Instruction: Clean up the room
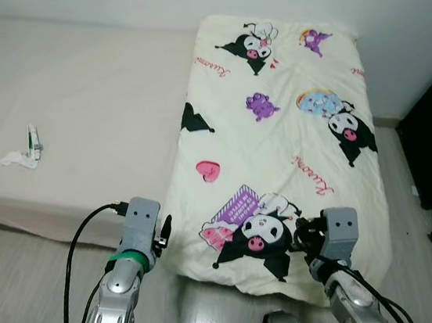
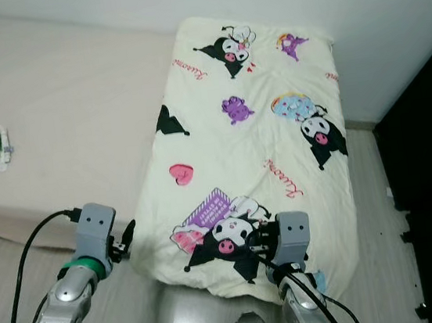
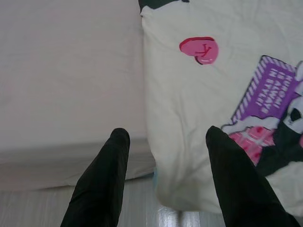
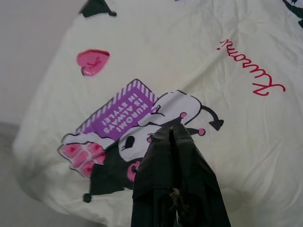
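Left claw (image 3: 163, 137) gaped empty at the cream cartoon-print blanket (image 1: 276, 138) | right claw (image 4: 174, 135) closed, empty | advice: pinch the hem corner squarely.

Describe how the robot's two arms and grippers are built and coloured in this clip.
Both arms are silver metal with grey box-shaped wrist modules. The left arm wears a green band below its module, and a black cable loops along it. The left gripper has two long, tapered black fingers; the right gripper is black too.
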### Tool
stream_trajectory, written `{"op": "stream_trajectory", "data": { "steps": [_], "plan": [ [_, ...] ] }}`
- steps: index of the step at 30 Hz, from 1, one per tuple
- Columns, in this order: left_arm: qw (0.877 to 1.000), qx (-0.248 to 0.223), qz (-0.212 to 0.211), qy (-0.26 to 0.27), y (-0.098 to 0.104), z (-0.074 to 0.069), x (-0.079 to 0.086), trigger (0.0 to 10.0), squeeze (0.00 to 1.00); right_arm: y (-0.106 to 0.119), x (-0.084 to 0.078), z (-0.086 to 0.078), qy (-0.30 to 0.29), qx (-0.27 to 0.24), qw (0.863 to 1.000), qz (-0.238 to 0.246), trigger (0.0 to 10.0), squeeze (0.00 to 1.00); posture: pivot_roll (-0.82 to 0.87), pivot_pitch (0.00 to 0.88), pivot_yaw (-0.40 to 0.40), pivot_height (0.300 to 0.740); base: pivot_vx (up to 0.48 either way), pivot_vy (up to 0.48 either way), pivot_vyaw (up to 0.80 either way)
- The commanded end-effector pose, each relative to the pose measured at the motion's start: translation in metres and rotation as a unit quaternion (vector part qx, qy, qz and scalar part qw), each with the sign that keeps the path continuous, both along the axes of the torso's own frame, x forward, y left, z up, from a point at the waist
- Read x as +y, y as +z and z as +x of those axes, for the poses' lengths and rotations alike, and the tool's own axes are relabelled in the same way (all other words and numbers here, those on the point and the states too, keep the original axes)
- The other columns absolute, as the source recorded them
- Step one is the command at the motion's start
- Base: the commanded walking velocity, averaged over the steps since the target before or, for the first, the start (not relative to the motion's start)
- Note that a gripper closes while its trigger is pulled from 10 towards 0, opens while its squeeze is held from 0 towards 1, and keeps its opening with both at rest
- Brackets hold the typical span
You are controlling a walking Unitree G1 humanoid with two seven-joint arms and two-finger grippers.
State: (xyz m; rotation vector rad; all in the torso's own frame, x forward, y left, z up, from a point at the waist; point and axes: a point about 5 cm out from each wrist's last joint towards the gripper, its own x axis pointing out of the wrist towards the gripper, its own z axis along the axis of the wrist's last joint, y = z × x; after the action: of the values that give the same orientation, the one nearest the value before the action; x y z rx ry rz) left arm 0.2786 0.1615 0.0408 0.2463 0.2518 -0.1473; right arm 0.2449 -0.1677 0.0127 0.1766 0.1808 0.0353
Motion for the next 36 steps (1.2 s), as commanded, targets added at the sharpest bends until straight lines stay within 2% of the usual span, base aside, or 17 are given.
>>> {"op": "stream_trajectory", "data": {
  "steps": [1,19,36],
  "plan": [
    [1.0,0.012,0.001,0.003,-0.0086,-0.0049,0.0012,10.0,0.0,-0.0011,0.0,0.0001,-0.005,-0.005,1.0,0.014,10.0,0.0,0.02,0.091,-0.016,0.74,-0.39,0.0,0.0],
    [1.0,0.003,0.001,0.0,-0.0077,-0.0036,-0.0004,10.0,0.0,0.0005,-0.0029,0.0009,-0.01,-0.014,0.999,0.045,10.0,0.0,0.02,0.096,-0.015,0.74,-0.395,0.0,0.0],
    [1.0,-0.01,-0.007,-0.018,-0.0047,-0.0054,-0.0065,10.0,0.0,-0.0002,-0.0084,-0.0002,-0.004,-0.012,0.999,0.053,10.0,0.0,0.02,0.09,-0.02,0.74,0.0,0.0,0.76]
  ]
}}
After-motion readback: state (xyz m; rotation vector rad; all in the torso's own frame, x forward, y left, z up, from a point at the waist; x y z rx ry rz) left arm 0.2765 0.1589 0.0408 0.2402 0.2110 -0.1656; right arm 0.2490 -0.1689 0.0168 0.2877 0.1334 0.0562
